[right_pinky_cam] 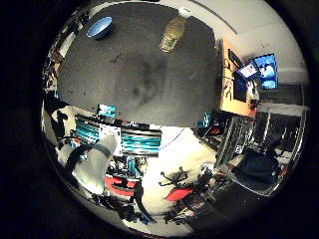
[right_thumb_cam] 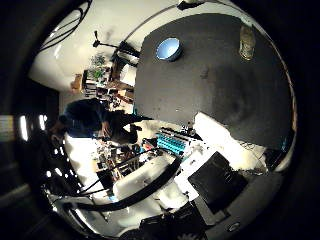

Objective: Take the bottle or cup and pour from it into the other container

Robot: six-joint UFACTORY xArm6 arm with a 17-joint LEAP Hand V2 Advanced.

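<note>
A plastic bottle [right_pinky_cam: 173, 33] with yellowish liquid and a white cap stands upright near the far edge of a dark table [right_pinky_cam: 144, 84]. A blue bowl [right_thumb_cam: 168, 49] sits apart from it at another corner of the same tabletop; nothing shows inside it. My right hand [right_thumb_cam: 216, 172] hangs high above the table's near edge, far from both. Only its white and black parts show, at the rim of the thumb side view. The fingers do not reach into the view and hold nothing.
The white arm [right_pinky_cam: 94, 162] reaches down past the table's near edge. A rack of teal parts [right_pinky_cam: 134, 139] lies below that edge. Desks, a lit monitor [right_pinky_cam: 264, 69], a dark chair [right_pinky_cam: 256, 169] and cluttered floor surround the table.
</note>
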